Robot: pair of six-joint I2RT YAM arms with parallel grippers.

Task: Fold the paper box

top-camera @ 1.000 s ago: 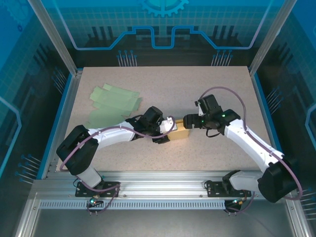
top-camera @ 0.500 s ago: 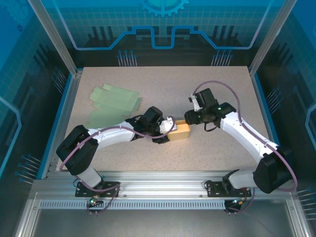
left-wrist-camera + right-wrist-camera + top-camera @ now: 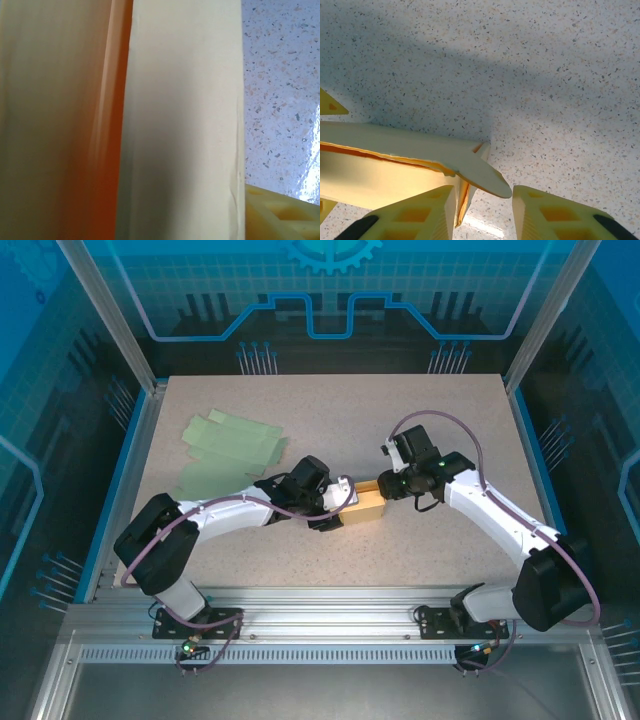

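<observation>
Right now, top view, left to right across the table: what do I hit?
green sheets → left end effector → box → right end effector

The right gripper [image 3: 383, 487] has turned its wrist slightly at 3 o'clock of the paper box [image 3: 367, 505]. Its jaws have narrowed, and now stand either side of the box's end flap [image 3: 481, 174]. The box has stayed in place.
</observation>
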